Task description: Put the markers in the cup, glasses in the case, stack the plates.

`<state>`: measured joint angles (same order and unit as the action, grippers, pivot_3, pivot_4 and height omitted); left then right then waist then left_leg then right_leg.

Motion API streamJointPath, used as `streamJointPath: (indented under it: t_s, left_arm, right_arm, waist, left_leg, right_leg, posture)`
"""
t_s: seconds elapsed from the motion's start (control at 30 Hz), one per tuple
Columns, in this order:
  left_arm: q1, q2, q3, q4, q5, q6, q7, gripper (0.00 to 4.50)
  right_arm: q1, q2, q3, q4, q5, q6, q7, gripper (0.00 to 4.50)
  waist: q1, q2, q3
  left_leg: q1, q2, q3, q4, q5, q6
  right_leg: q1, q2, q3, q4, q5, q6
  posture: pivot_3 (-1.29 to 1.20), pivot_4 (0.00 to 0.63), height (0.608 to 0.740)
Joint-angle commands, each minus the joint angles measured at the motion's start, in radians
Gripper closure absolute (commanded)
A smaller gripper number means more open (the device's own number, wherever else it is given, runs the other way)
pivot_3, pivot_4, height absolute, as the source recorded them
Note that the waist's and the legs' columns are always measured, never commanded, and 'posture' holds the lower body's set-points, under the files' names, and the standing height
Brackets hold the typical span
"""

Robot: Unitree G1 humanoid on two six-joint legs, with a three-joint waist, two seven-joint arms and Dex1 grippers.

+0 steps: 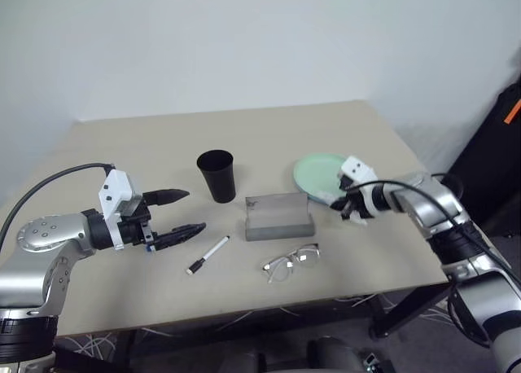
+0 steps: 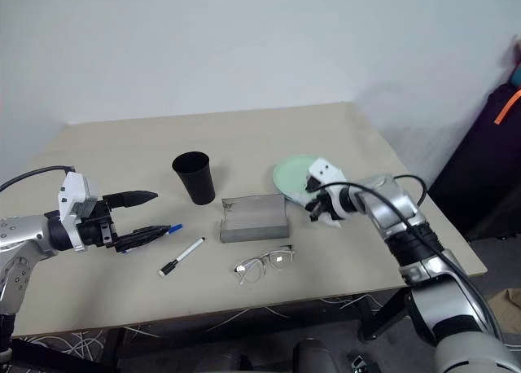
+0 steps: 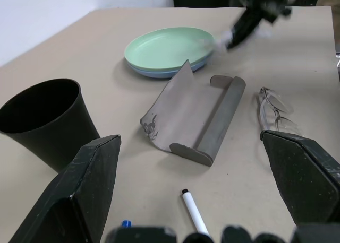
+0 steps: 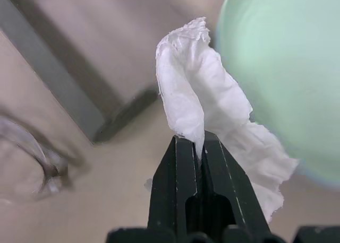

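The black cup (image 1: pixel 216 175) stands upright at mid-table. Beside it the gray case (image 1: pixel 279 216) lies open, and the clear-framed glasses (image 1: pixel 291 261) lie in front of the case. A black-capped marker (image 1: pixel 207 255) rests on the table. A blue-capped marker (image 2: pixel 167 229) lies just under my left gripper (image 1: pixel 194 211), which is open and holds nothing. The pale green plate (image 1: pixel 319 176) sits on the light blue plate (image 3: pixel 159 71). My right gripper (image 4: pixel 197 145) is shut on a crumpled white tissue (image 4: pixel 202 94), held above the table between the case and the plates.
The beige table (image 1: pixel 146 149) has bare surface at the back and left. A black bag (image 1: pixel 496 145) with an orange strap stands off the table's right edge. Cables hang below the front edge.
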<state>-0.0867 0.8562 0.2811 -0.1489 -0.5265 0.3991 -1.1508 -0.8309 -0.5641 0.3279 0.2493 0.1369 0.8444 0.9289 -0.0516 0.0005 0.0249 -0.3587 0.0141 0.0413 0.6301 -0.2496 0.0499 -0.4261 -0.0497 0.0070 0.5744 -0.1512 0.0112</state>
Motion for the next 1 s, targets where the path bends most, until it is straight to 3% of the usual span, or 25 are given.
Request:
streamJointPath:
  t_s: [0.03, 0.27, 0.47, 0.57, 0.93, 1.0]
  left_arm:
    - [-0.024, 0.015, 0.016, -0.010, -0.001, -0.018, 0.006, 0.00]
    - [-0.035, 0.002, -0.007, -0.016, 0.005, -0.018, 0.023, 0.00]
    - [-0.021, 0.004, -0.009, -0.034, 0.000, -0.018, 0.039, 0.00]
    - [-0.002, 0.005, -0.001, -0.050, -0.002, -0.015, 0.050, 0.00]
    - [0.009, 0.007, -0.009, -0.060, 0.003, -0.022, 0.069, 0.00]
    - [-0.003, 0.009, -0.021, -0.054, 0.011, -0.026, 0.069, 0.00]
  right_arm:
    - [-0.114, 0.034, -0.072, 0.162, -0.034, -0.124, -0.081, 4.48]
    - [-0.285, 0.188, -0.100, 0.684, -0.134, -0.470, -0.269, 4.48]
    - [-0.365, 0.274, -0.133, 0.943, -0.177, -0.654, -0.368, 4.48]
    - [-0.379, 0.294, -0.161, 1.002, -0.183, -0.689, -0.397, 3.96]
    - [-0.389, 0.283, -0.226, 1.025, -0.201, -0.717, -0.401, 0.16]
    - [-0.395, 0.274, -0.233, 1.017, -0.200, -0.712, -0.394, 0.07]
  waist:
    - [0.000, 0.000, 0.000]
    - [0.000, -0.001, -0.001]
    - [-0.003, -0.001, -0.001]
    - [-0.003, -0.001, -0.001]
    - [-0.003, -0.001, -0.001]
    - [-0.003, -0.001, -0.001]
  left_leg:
    - [0.000, 0.000, 0.000, 0.000, 0.000, 0.000]
    - [0.000, 0.001, 0.000, 0.000, 0.000, 0.000]
    - [-0.002, -0.001, -0.001, -0.002, 0.001, 0.002]
    - [-0.002, -0.002, -0.001, -0.003, 0.001, 0.001]
    - [0.000, -0.001, -0.001, -0.002, 0.001, 0.001]
    - [0.000, -0.001, -0.001, -0.002, 0.001, 0.002]
  right_leg:
    - [0.000, 0.000, -0.001, 0.000, 0.000, 0.000]
    - [0.001, 0.000, -0.002, 0.000, 0.000, 0.000]
    - [0.000, 0.000, 0.001, 0.000, 0.002, 0.001]
    - [0.000, 0.000, 0.003, -0.001, 0.002, 0.001]
    - [0.001, 0.001, 0.004, 0.001, 0.001, -0.001]
    - [0.001, 0.001, 0.004, 0.001, 0.001, -0.001]
  posture:
    - [0.00, 0.000, 0.731]
    - [0.00, 0.000, 0.731]
    - [0.00, 0.000, 0.731]
    - [0.00, 0.000, 0.731]
    - [0.00, 0.000, 0.731]
    - [0.00, 0.000, 0.731]
